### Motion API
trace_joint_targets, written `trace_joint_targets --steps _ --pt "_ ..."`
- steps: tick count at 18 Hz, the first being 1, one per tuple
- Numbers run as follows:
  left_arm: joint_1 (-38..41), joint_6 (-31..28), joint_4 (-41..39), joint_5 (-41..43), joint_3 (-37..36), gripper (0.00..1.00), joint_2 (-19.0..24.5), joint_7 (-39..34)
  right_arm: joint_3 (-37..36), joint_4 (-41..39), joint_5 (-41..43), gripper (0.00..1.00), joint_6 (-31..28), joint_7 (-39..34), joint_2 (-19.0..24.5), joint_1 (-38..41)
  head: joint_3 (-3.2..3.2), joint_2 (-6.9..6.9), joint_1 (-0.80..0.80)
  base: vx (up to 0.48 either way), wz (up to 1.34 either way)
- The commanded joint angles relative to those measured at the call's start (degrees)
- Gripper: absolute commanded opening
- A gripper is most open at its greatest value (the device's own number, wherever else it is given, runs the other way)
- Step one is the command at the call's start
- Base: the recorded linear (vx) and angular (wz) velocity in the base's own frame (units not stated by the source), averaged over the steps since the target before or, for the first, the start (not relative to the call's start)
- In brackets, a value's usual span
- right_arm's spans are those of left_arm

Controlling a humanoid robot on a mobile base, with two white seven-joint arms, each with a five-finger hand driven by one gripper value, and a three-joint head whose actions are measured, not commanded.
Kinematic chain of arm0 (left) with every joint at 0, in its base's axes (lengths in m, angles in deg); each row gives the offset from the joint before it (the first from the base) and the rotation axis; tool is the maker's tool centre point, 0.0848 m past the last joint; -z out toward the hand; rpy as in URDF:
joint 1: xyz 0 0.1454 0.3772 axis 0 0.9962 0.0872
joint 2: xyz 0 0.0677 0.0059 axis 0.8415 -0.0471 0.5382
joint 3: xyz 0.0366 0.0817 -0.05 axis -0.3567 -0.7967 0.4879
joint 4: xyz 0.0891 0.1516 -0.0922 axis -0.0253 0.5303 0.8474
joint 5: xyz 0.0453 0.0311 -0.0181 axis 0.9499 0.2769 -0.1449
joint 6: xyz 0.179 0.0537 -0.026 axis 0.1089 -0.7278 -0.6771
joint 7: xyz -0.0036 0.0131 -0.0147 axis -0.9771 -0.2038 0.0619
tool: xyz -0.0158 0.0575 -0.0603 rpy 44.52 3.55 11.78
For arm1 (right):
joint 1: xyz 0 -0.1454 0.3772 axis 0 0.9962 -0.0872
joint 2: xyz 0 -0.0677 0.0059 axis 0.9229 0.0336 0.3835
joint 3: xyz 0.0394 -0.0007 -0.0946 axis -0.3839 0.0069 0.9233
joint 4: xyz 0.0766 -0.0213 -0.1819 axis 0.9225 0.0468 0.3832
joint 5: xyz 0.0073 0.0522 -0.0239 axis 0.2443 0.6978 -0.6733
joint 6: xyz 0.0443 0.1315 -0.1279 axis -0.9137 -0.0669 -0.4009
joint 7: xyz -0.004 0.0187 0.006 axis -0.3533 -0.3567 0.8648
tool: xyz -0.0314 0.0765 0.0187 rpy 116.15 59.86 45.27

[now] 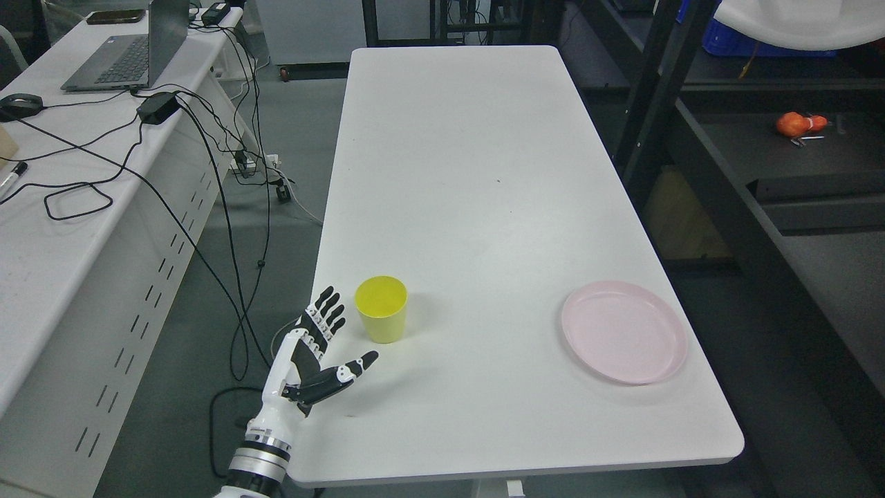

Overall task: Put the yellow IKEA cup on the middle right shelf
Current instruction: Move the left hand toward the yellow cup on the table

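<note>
A yellow cup (pixel 381 308) stands upright and empty on the white table (pixel 470 173), near its front left edge. My left hand (pixel 339 339) comes in from the lower left and hovers just left of the cup. Its fingers are spread, the thumb (pixel 352 368) pointing right below the cup, and it holds nothing. The hand is close to the cup but apart from it. My right hand does not show. The dark shelf unit (pixel 774 159) stands to the right of the table.
A pink plate (pixel 624 332) lies at the table's front right. An orange object (pixel 798 124) rests on a dark shelf at the right. A second desk (pixel 62 207) with a laptop and loose cables stands at the left, with cables hanging into the aisle.
</note>
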Motion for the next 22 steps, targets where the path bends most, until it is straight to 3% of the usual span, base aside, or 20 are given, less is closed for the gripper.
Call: trace_joint_targets --steps 1,4,13,16,22 --pt "0.82 -0.07 -0.67 -2.18 -2.07 0.98 0.93 0.18 0.97 0.01 1.41 0.99 -0.04 -0.07 -1.0 0.8 0.0 0.0 0.0 0.004 -0.01" --pt "3.81 0.37 -1.73 -2.18 -3.48 0.99 0.93 0.53 0.97 0.01 1.41 0.99 -0.04 -0.07 -1.0 0.8 0.0 0.0 0.0 0.0 0.0" --pt "3.29 -1.47 -0.85 -1.74 1.96 0.99 0.93 0.27 0.97 0.01 1.41 0.99 -0.04 -0.07 -1.0 0.8 0.0 0.0 0.0 0.0 0.0" --pt "-1.0 -2.0 4.23 -1.65 6.17 0.99 1.33 0.45 0.97 0.01 1.41 0.99 -0.04 -0.07 -1.0 0.8 0.0 0.0 0.0 0.0 0.0" --pt "-6.11 -2.0 7.41 -1.56 4.79 0.99 3.45 1.33 0.97 0.01 1.41 0.99 -0.04 -0.07 -1.0 0.8 0.0 0.0 0.0 0.0 0.0"
